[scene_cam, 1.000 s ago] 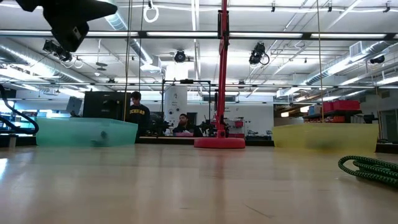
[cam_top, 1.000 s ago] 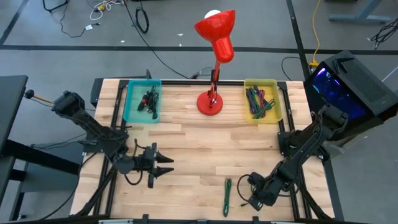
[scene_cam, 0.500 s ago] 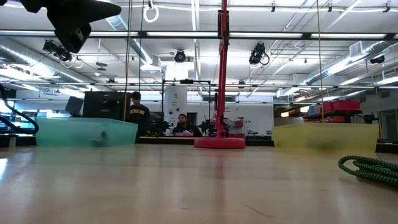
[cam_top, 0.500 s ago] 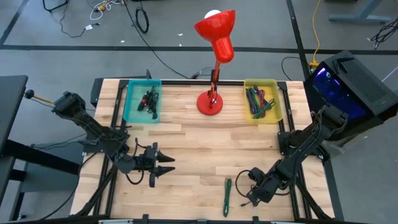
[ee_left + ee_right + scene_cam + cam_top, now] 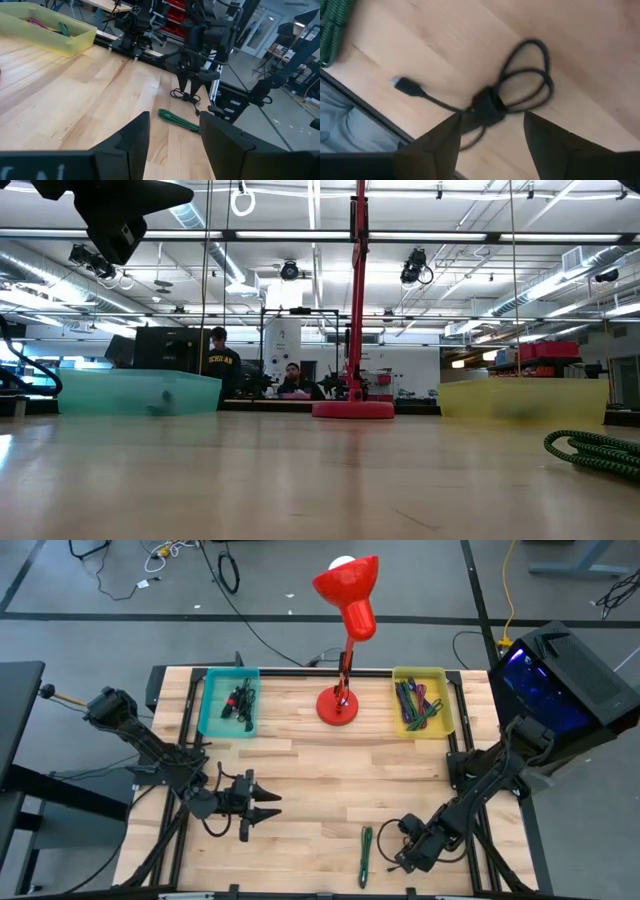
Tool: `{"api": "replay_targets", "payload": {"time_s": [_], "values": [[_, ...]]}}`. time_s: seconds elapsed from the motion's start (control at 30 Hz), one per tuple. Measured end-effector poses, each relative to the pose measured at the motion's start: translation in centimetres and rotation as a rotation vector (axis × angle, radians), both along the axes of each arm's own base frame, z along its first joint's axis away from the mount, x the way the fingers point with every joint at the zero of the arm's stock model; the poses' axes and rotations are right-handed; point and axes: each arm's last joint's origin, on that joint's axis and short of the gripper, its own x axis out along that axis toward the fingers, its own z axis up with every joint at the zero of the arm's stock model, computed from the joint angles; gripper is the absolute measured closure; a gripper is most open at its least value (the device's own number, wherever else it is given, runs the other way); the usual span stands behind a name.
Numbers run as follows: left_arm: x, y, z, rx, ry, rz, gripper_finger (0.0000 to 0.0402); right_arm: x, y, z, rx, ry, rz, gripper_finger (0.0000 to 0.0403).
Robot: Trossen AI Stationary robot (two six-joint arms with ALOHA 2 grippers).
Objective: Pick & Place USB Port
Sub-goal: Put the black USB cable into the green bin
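Tabletop [image 5: 330, 765]: light wooden planks, dark frame.

Black USB cable [image 5: 510, 90]: coiled and bundled, lying flat near the front edge toward the front right corner, plug end trailing out to one side (also seen in the left wrist view [image 5: 184, 95]).

Right hand [image 5: 408, 858]: directly above the black USB cable, fingers spread to either side of the bundle, nothing clasped.

Green cable [image 5: 366, 856]: a narrow bundle lying beside the front edge, just left of the right hand.

Left hand [image 5: 262, 807]: over the front left part of the tabletop, fingers released and parted, empty (arm idle).

Teal bin [image 5: 230, 702]: back left corner, dark cables inside.

Yellow bin [image 5: 422, 703]: back right corner, green and pink cables inside.

Red lamp [image 5: 345, 630]: base at the middle of the back edge, between the two bins.
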Motion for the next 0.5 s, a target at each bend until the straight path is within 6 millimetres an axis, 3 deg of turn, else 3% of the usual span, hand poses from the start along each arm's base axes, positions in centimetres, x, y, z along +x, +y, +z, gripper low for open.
{"api": "replay_targets", "payload": {"time_s": [0.2,0.3,0.37,0.5], "values": [[0.0,0.0,0.0,-0.002,0.0,0.0,0.0225,0.4,0.3,-1.2,-0.047,-0.007,0.001,0.0188],[0.0,0.0,0.0,-0.002,0.001,0.0,0.0225,0.4,0.3,-1.8,-0.064,0.023,-0.003,0.0212],[0.0,0.0,0.0,-0.001,0.001,0.0,0.0225,0.3,0.2,-2.0,-0.074,0.036,0.0,0.0254],[0.0,0.0,0.0,-0.001,0.001,0.0,0.0225,0.3,-0.1,-1.8,-0.083,0.03,0.024,0.0375]]}}
